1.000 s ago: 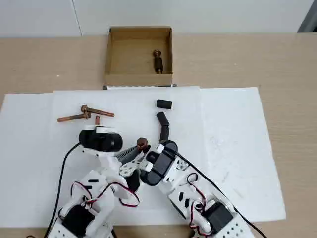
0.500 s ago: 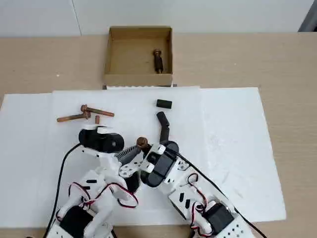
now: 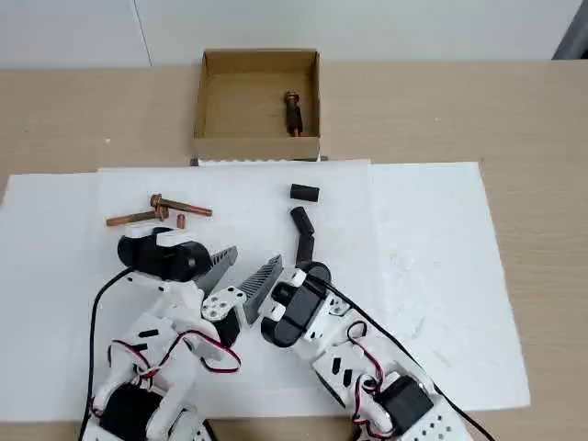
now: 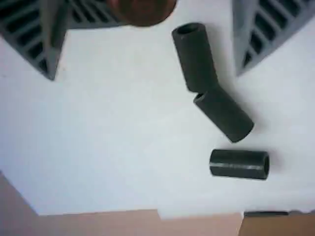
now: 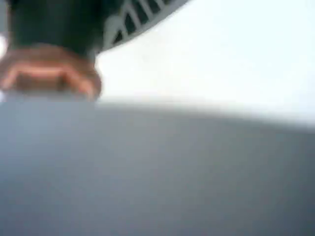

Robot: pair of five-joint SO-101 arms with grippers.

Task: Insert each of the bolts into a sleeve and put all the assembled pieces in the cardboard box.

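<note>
Left gripper [image 3: 258, 254] wide open, holding nothing, three black sleeves [image 4: 224, 114] nearby on paper [image 3: 432, 239]

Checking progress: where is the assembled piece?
In the high view, the assembled piece lies inside the cardboard box, near its right wall, beyond the white paper.

1. High view: fixed overhead behind both arms, facing down and forward over the white sheet [image 3: 441, 239] to the cardboard box [image 3: 257, 147]; far off.
2. Left wrist view: close above the sheet, looking past the left gripper [image 4: 145, 76] and its spread fingers [image 4: 29, 29] at three sleeves [image 4: 224, 115] ahead.
3. Right wrist view: nearest; a bolt head [image 5: 49, 73] just before the lens.
4. Shared: the sleeves, high and left wrist views.
</note>
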